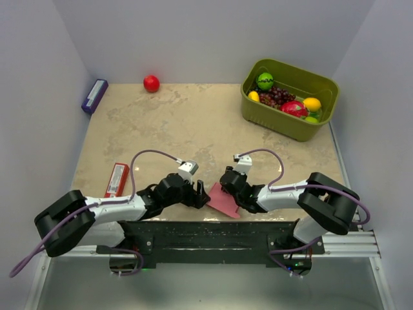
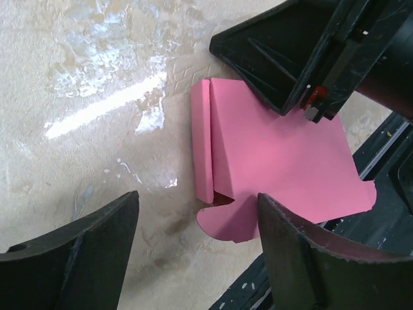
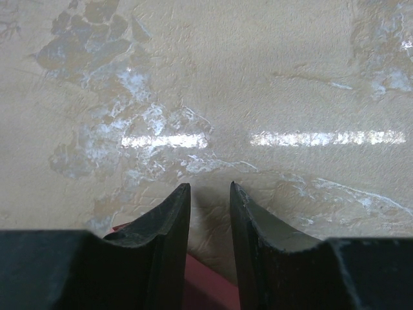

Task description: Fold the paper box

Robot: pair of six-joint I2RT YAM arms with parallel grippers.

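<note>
thin pink paper box (image 2: 284, 174) at six o'clock, likely light, floppy, slippery; best pinched at its folded nine o'clock flap. left gripper (image 2: 198, 208) wide open, right gripper (image 3: 210, 190) narrowly parted.

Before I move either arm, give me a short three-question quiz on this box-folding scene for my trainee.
1. True or false: the left gripper has its jaws wide apart.
2. Where is the paper box? A: lifted clear of the table. B: lying at the table's near edge, close to the left gripper and the right gripper. C: at the table's far edge.
3. Fill in: the flat red packet lies on the ___ arm's side of the table.
Key: 1 true; 2 B; 3 left.
</note>
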